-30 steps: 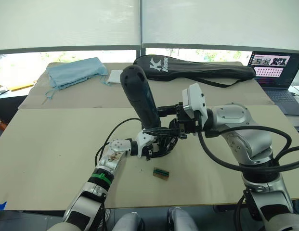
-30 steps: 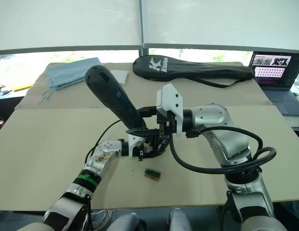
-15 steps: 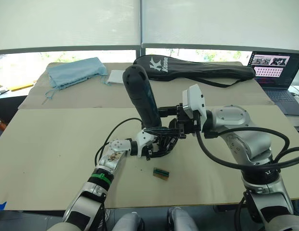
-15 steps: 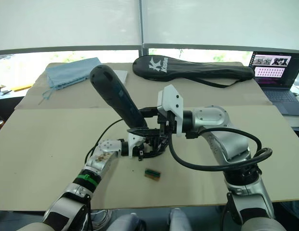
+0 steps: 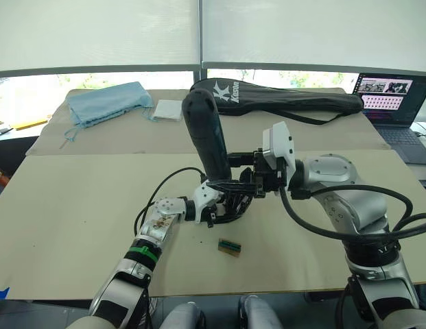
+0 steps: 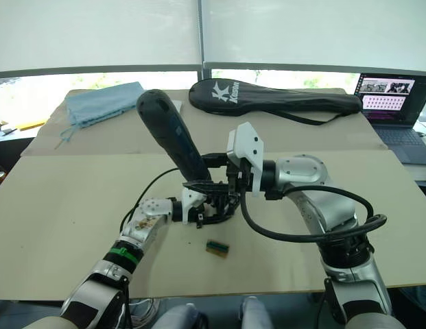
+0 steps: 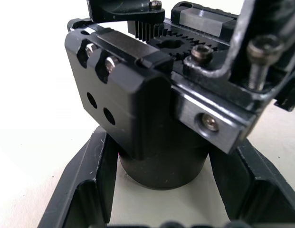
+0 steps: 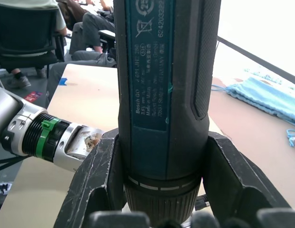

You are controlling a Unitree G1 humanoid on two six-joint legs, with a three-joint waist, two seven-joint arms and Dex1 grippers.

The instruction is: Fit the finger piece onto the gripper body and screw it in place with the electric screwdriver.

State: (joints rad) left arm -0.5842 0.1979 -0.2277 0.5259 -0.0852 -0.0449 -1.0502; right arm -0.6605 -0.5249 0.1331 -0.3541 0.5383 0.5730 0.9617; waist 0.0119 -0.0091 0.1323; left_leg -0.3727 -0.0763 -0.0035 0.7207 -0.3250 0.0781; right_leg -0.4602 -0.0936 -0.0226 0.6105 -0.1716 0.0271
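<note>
- Right gripper (image 5: 234, 179): we see its fingers clenched around the lower barrel of the electric screwdriver (image 5: 207, 138), which stands tilted above the table (image 5: 75, 199).
- Left gripper (image 5: 214, 209): we see it grasping the gripper body (image 7: 152, 99) by its cylindrical end, directly beneath the screwdriver.
- Green-topped block (image 5: 230, 247): lies near, apart.

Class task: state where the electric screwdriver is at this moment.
In the left eye view, the electric screwdriver stands near the table's middle, held by the right gripper, tip down over the gripper body held by the left gripper.
</note>
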